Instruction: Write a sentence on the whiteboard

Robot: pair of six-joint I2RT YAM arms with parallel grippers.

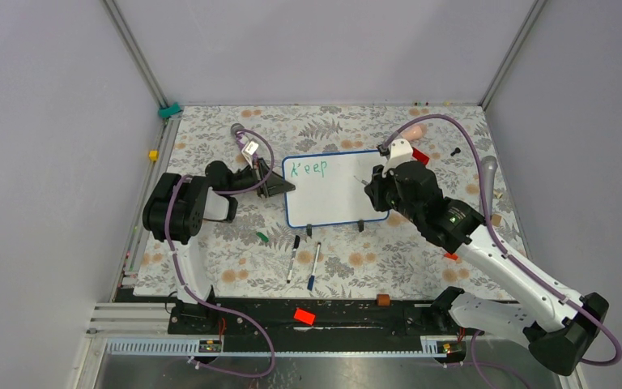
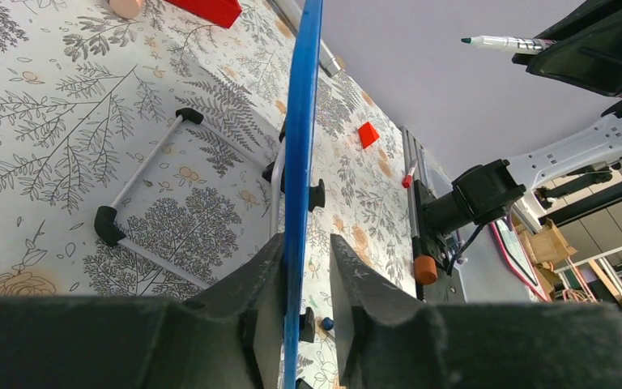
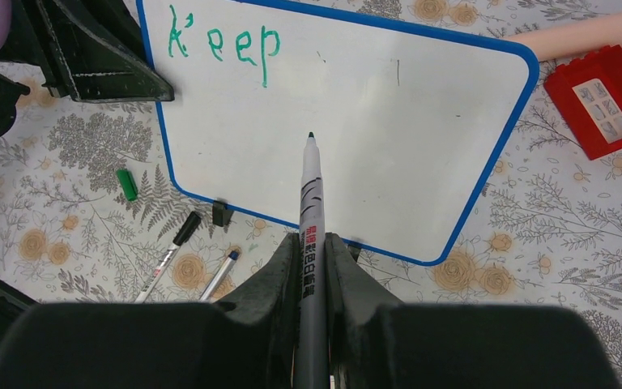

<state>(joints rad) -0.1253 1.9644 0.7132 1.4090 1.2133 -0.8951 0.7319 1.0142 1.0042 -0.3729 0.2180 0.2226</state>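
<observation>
The whiteboard stands tilted on the floral mat, blue-rimmed, on short black feet. Of the sentence only the green word "Keep" shows, at the board's upper left; it also shows in the right wrist view. My right gripper is shut on a green-tipped marker, its tip a little off the middle of the board. My left gripper straddles the board's blue left rim. One finger touches the rim and a gap shows at the other.
Two capped pens and a green cap lie on the mat in front of the board. A red block and a pink object lie behind its right corner. A red piece sits on the front rail.
</observation>
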